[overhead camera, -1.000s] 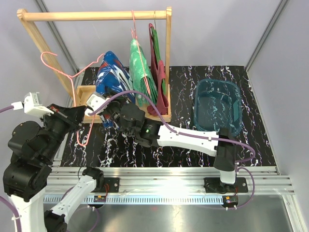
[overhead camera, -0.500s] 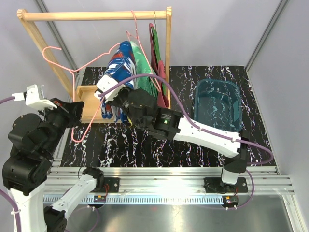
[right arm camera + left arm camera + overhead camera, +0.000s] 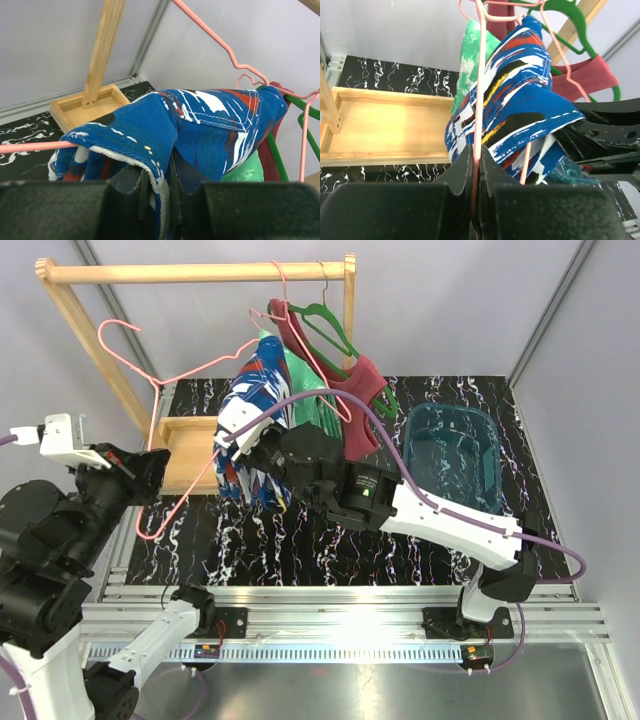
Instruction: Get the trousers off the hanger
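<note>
The blue trousers (image 3: 255,410) with red and white splashes hang over the pink wire hanger (image 3: 190,365), lifted off the rail. My left gripper (image 3: 158,468) is shut on the hanger's wire, seen between its jaws in the left wrist view (image 3: 476,167). My right gripper (image 3: 240,445) is shut on a fold of the blue trousers (image 3: 200,125), the hem pinched between its jaws (image 3: 160,187). The green mottled trousers (image 3: 305,380) hang behind on another pink hanger from the rail, and show in the left wrist view (image 3: 470,55).
The wooden rack (image 3: 200,272) has a tray base (image 3: 185,445). A dark red garment (image 3: 360,405) and a green hanger (image 3: 335,330) swing on the rail. A teal bin (image 3: 450,455) stands on the right of the black marbled table (image 3: 400,540).
Both grippers have risen, lifting the pink hanger and blue trousers up and to the right. The red garment and green hanger on the rail have swung out to the right.
</note>
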